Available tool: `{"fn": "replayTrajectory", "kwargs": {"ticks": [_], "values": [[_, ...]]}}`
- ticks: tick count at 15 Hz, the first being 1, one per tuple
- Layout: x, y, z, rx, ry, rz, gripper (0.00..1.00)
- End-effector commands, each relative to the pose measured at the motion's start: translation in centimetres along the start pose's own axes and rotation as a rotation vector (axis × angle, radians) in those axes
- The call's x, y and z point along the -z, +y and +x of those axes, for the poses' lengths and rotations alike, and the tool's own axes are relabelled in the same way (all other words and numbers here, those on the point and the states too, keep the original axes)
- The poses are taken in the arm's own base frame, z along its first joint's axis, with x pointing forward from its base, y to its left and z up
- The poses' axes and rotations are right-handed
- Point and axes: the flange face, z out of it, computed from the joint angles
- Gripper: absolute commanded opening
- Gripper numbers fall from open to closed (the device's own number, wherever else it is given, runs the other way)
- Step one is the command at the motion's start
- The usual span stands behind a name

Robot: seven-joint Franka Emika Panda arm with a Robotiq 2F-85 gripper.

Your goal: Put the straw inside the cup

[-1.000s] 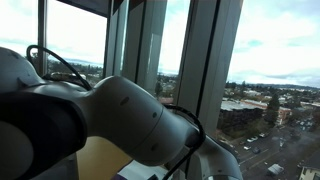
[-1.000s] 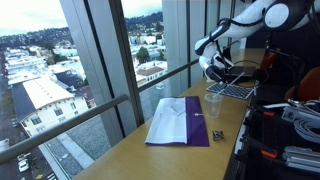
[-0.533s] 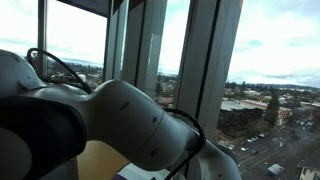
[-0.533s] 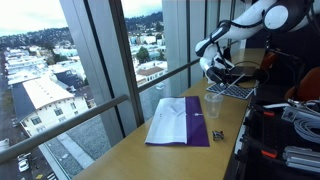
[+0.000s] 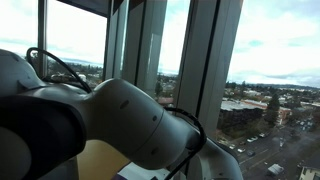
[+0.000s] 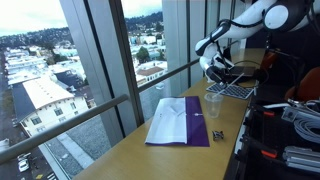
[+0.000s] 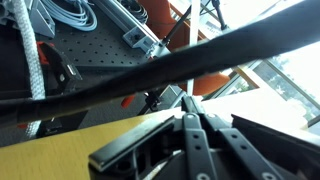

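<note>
A clear plastic cup (image 6: 213, 104) stands on the wooden table (image 6: 170, 160), by the far end of a white and purple cloth (image 6: 180, 120). My gripper (image 6: 212, 72) hangs a little above and behind the cup. In the wrist view its fingers (image 7: 187, 103) are pressed together, so it is shut. A thin dark sliver shows at the fingertips, and I cannot tell whether it is the straw. No straw can be made out elsewhere. In an exterior view the arm (image 5: 110, 125) fills the lower left and hides part of the table.
A small dark object (image 6: 216, 134) lies near the cloth's near corner. A flat keyboard-like slab (image 6: 232, 90) sits behind the cup. Tall windows (image 6: 100, 60) run along the table's left edge. Cables and gear (image 6: 295, 120) crowd the opposite side. A black cable (image 7: 200, 55) crosses the wrist view.
</note>
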Motion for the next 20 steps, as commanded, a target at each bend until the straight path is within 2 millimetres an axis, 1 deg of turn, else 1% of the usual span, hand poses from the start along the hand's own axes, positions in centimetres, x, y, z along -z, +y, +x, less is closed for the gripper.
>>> {"fn": "replayTrajectory", "kwargs": {"ticks": [1,5,8,14,17,20], "values": [[0.8,-1.8,-1.6,0.025,0.001,0.021,0.0],[1.3,-2.7,-2.6,0.039,0.008,0.021,0.0],[1.4,-2.5,-2.8,0.038,0.006,0.025,0.0],[0.7,-1.0,-2.6,0.014,-0.011,0.031,0.0],[0.8,-0.5,-2.9,0.008,-0.007,0.034,0.0],[0.8,0.2,-2.8,0.002,-0.01,0.044,0.0]]}}
